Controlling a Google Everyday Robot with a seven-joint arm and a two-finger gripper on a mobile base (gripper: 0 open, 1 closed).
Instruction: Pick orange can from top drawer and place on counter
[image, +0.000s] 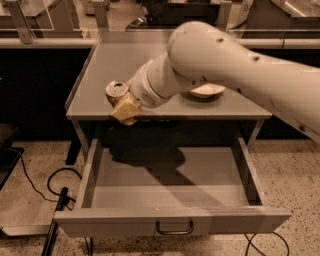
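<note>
We see the tan two-finger gripper (125, 106) pinching the small cylindrical orange can (117, 90), silver top up, at the front edge of the flat grey metal counter (100, 65). Below it, the wide shallow grey metal top drawer (170, 221) stands open.

The gripper (124, 107) holds the can (116, 90) at the front edge of the counter (120, 60), near its front-left corner. The bowl (207, 91) sits on the counter toward the front-right corner, partly behind the arm. Below the front edge the drawer (170, 220) stands pulled out, its handle (174, 229) mid-front. Cables (35, 185) lie on the floor left of the drawer.
</note>
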